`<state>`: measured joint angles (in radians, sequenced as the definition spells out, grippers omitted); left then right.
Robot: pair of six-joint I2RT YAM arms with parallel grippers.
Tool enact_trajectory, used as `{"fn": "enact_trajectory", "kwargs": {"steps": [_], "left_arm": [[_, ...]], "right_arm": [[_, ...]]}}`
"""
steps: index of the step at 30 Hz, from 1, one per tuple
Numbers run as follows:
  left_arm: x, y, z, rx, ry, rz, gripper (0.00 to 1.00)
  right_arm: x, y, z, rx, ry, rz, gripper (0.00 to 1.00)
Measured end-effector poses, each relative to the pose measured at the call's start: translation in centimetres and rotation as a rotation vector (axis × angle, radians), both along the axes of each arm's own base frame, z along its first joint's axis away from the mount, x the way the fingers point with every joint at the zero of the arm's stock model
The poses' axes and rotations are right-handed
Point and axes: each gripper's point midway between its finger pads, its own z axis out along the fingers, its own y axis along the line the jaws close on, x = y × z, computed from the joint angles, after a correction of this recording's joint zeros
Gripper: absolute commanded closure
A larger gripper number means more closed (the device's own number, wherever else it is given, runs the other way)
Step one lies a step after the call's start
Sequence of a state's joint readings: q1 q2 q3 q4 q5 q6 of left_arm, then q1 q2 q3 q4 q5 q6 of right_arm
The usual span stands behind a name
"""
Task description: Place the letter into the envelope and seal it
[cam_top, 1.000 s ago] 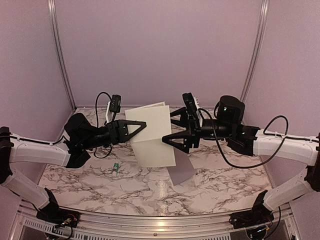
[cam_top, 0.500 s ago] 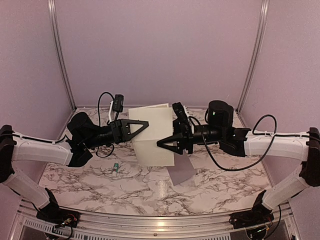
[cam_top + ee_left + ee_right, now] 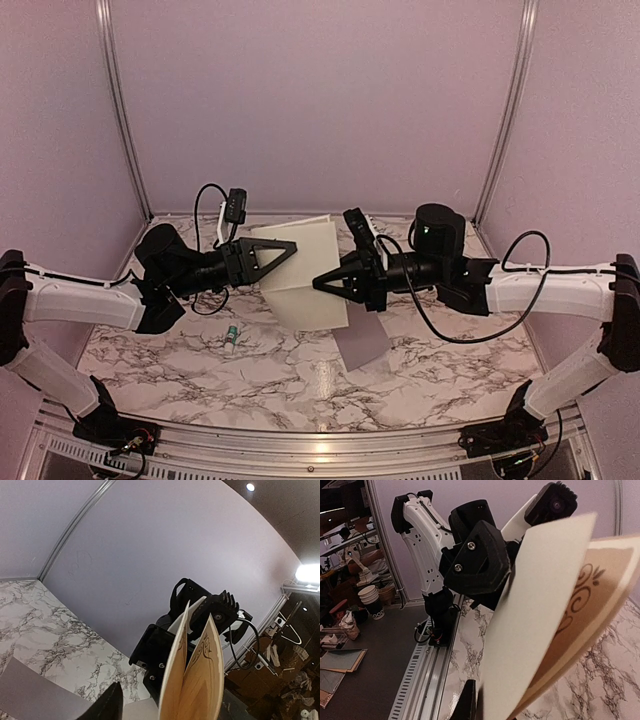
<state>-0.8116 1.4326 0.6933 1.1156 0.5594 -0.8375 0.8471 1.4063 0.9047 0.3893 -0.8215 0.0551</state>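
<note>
The cream folded letter [image 3: 300,275] hangs upright above the table between both grippers. My right gripper [image 3: 325,280] is shut on its right edge; in the right wrist view a dark finger [image 3: 469,702] presses against the sheet [image 3: 540,605]. My left gripper [image 3: 280,258] is at the letter's left edge with its jaws open. In the left wrist view both fingers are visible, one on each side of the panels [image 3: 192,680]. The grey envelope [image 3: 365,340] lies flat on the marble under the right gripper, also seen as a grey sheet [image 3: 35,692].
A small green-white tube [image 3: 232,337] lies on the marble table [image 3: 280,380] below the left arm. Purple walls close in the back and both sides. A metal rail [image 3: 320,445] runs along the near edge.
The right gripper moved in from the right and shut on the letter's right edge. The left gripper's jaws opened. The letter's top edge sank a little.
</note>
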Motion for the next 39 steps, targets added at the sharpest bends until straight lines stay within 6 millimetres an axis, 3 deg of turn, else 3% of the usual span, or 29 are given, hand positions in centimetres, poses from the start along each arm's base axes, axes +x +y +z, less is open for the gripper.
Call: {"fn": "enact_trajectory", "kwargs": {"steps": [7,16,19,27,31,39], "left_arm": [[-0.6,0.6,0.6,0.012,-0.069,0.006,0.01],[-3.1,3.7,1.0,0.060,-0.279,0.036,0.01],[-3.6,3.9,0.4,0.079,-0.319,0.029,0.09],[-4.3,3.7,-0.5,0.113,-0.373,-0.007,0.47],[-4.7,3.9,-0.4,0.109,-0.395,-0.009,0.54],[-5.3,3.7,-0.2,0.103,-0.423,-0.011,0.80]], "right_arm": [[-0.1,-0.1,0.0,0.019,0.080,-0.008,0.99],[0.1,-0.2,2.6,0.103,0.196,-0.010,1.00],[0.1,-0.3,3.8,0.139,0.232,-0.001,1.00],[-0.5,-0.8,6.5,0.230,0.280,0.043,1.00],[-0.3,-0.7,6.4,0.236,0.304,0.047,1.00],[0.5,0.1,4.9,0.209,0.359,0.040,0.99]]}}
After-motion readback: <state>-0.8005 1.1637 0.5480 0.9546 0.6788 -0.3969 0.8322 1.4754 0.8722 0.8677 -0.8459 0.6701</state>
